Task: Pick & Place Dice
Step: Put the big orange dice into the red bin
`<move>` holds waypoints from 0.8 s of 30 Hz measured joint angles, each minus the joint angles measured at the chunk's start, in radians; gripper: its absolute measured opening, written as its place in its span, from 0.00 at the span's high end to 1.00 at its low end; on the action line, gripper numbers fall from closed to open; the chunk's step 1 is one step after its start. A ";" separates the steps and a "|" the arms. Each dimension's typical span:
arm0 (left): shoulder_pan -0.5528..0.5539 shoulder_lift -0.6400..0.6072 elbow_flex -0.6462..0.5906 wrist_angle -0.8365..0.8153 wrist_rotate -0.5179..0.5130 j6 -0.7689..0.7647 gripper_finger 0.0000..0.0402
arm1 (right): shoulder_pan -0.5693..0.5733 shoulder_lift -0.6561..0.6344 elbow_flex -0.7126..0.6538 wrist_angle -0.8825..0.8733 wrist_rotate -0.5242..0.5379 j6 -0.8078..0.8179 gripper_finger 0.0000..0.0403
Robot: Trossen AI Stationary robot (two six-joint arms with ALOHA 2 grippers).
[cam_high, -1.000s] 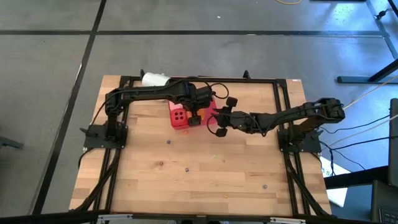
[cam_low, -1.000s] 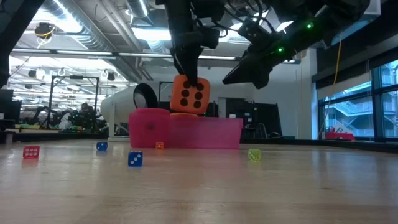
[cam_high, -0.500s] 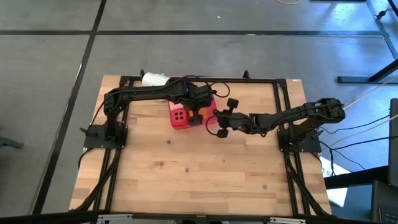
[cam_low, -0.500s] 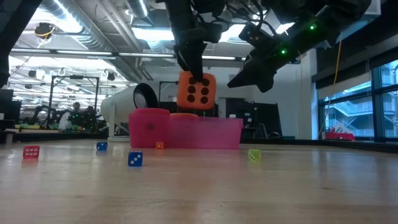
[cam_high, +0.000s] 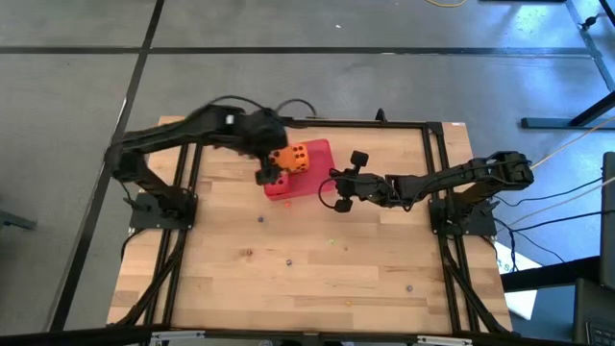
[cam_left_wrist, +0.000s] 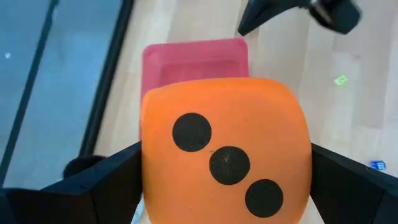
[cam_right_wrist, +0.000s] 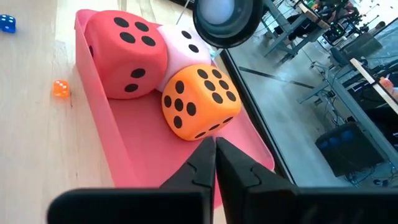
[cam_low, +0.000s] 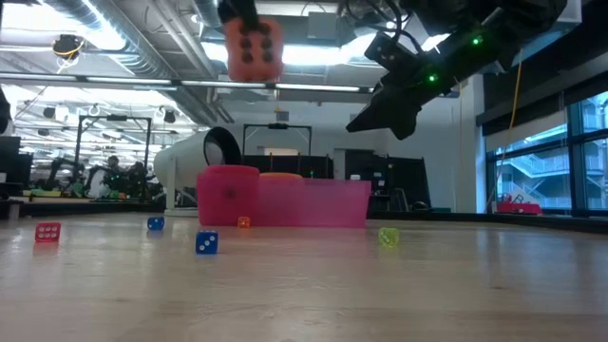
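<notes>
Wooden desk below: my left gripper [cam_high: 276, 163] clamps a soft orange foam die [cam_left_wrist: 225, 167] above the flat red tray [cam_right_wrist: 149, 155]; my right gripper [cam_right_wrist: 214, 155], fingers together, hovers beside the tray.

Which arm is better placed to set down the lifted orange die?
Left. The left gripper already clamps the orange die high above the red tray; the right gripper is shut, empty, beside the tray.
</notes>
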 joint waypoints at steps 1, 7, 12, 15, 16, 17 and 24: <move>-0.007 -0.024 -0.009 0.009 -0.002 0.001 0.06 | 0.000 0.000 0.000 0.004 0.000 -0.002 0.97; -0.041 -0.201 -0.318 0.314 -0.017 0.038 0.06 | 0.000 0.000 0.000 0.011 -0.002 -0.005 0.99; -0.036 -0.276 -0.640 0.671 0.014 0.006 0.06 | 0.000 0.000 0.000 0.041 -0.025 -0.005 0.98; -0.036 -0.259 -0.749 0.867 0.072 0.010 0.06 | -0.006 0.000 0.000 0.113 -0.119 -0.005 0.98; -0.036 -0.244 -0.763 0.895 0.095 0.017 0.06 | -0.011 0.000 0.000 0.138 -0.161 -0.005 0.99; -0.034 -0.225 -0.769 0.904 0.111 0.019 0.06 | -0.017 0.000 0.000 0.160 -0.201 -0.005 0.99; -0.030 -0.066 -0.767 0.951 0.114 0.064 0.06 | -0.062 0.000 0.000 0.229 -0.299 0.024 0.99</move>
